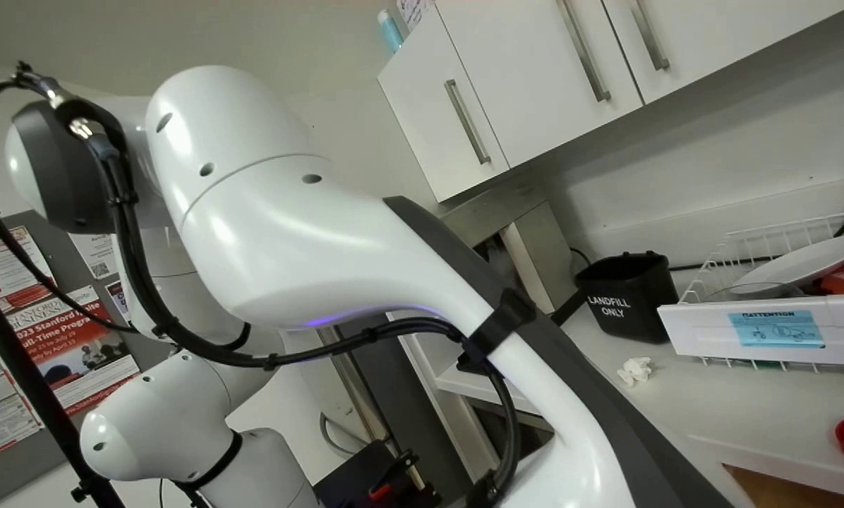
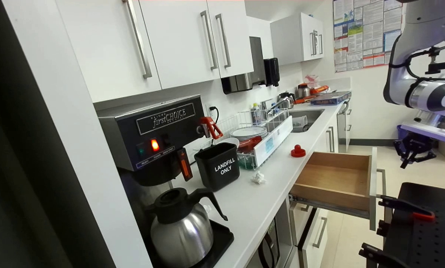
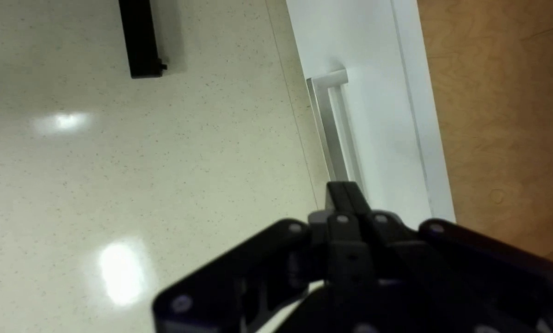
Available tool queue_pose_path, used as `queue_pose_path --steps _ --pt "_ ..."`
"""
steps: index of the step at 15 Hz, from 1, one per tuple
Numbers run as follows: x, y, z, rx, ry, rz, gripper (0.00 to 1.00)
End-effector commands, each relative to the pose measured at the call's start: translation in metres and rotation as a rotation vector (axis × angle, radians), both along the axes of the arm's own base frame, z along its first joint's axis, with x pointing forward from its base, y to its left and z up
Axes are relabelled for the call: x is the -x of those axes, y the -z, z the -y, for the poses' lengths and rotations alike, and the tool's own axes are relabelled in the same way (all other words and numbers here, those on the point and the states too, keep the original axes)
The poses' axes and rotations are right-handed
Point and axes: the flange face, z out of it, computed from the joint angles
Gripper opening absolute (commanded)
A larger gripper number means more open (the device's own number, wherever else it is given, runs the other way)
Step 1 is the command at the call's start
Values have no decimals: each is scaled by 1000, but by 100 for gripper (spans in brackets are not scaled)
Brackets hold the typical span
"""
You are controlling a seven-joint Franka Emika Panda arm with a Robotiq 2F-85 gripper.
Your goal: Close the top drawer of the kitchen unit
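Observation:
The white kitchen unit has a white countertop [image 2: 245, 208]. Its top drawer [image 2: 334, 173] is pulled far out and shows a bare wooden inside; a bit of that wood shows in an exterior view [image 1: 789, 487]. The drawer's white front [image 3: 383, 106] and silver bar handle [image 3: 327, 120] show in the wrist view. My gripper [image 2: 405, 163] is shut and empty, out beyond the drawer front and apart from it. In the wrist view the fingertips [image 3: 343, 185] overlap the handle's lower part, which they hide.
A black perforated table [image 2: 427, 227] with clamps stands close to the drawer front. A lower drawer [image 2: 319, 236] sits below. On the countertop are a red lid [image 2: 298, 152], a dish rack [image 2: 272, 141], a black landfill bin [image 2: 218, 167] and a steel coffee pot [image 2: 181, 238].

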Motion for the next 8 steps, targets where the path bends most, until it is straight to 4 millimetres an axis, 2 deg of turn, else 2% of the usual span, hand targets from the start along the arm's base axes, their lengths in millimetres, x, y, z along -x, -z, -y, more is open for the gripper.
queue_pose_path --steps 1,8 --pt "3 26 8 -22 131 6 0" --pt "-3 75 9 -116 304 99 0"
